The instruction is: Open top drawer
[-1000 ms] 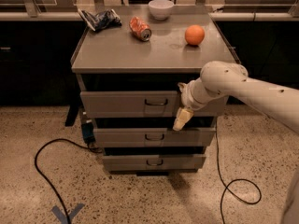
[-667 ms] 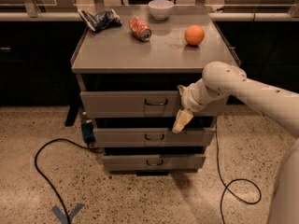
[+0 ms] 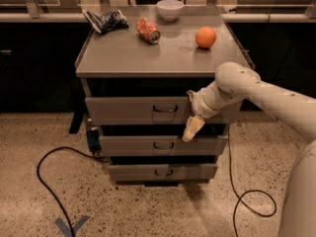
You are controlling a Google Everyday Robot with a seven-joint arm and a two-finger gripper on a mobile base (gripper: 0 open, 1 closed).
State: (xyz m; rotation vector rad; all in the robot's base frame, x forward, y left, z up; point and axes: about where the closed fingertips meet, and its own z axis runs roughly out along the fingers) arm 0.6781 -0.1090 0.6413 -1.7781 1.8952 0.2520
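A: Arm pose?
B: Arm [image 3: 261, 90] reaches in from the right and bends down at the wrist. The gripper [image 3: 192, 128] hangs pointing down, slightly left.
A: Spread or pressed together?
B: Spread.
A: Where's the top drawer [image 3: 133, 110]?
B: Right under the cabinet top [image 3: 148, 60]. The gripper is in front of its right end, tip past the lower edge. The handle [image 3: 165, 108] is at centre, left of the gripper, not touched.
A: On top?
B: Orange [image 3: 206, 37], can [image 3: 148, 30], bowl [image 3: 170, 9]
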